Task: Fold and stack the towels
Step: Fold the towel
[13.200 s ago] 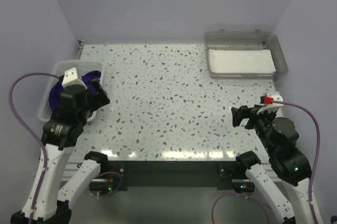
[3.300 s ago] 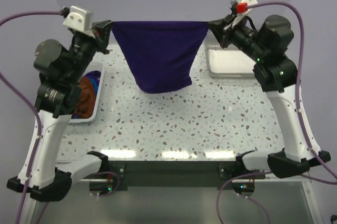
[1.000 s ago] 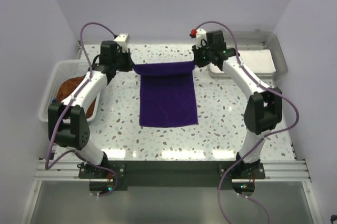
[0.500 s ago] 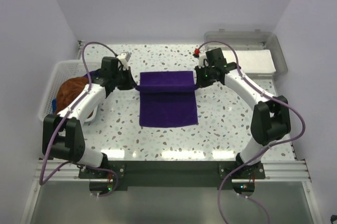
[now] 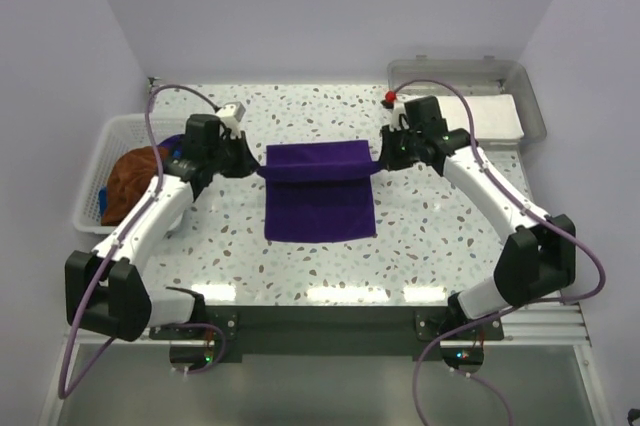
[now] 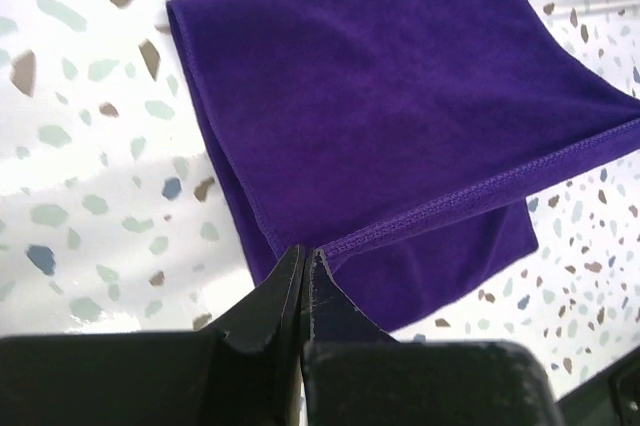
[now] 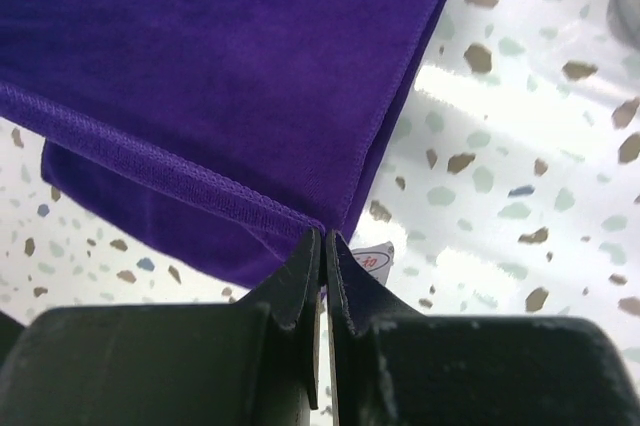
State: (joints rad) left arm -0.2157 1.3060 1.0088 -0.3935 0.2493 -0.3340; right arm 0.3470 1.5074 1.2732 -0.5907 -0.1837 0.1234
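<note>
Arms low, angled inward; left gripper (image 5: 254, 166) and right gripper (image 5: 379, 160) clamp corners of half-folded deep purple cloth towel (image 5: 320, 204); speckled surface (image 5: 300, 111) all round.

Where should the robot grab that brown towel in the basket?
Probably at the top of the brown towel, coming straight down from above. It sits bunched in a rounded heap inside the white basket, so the walls would likely block a sideways reach, and no clear corner or edge shows to pinch instead.
</note>
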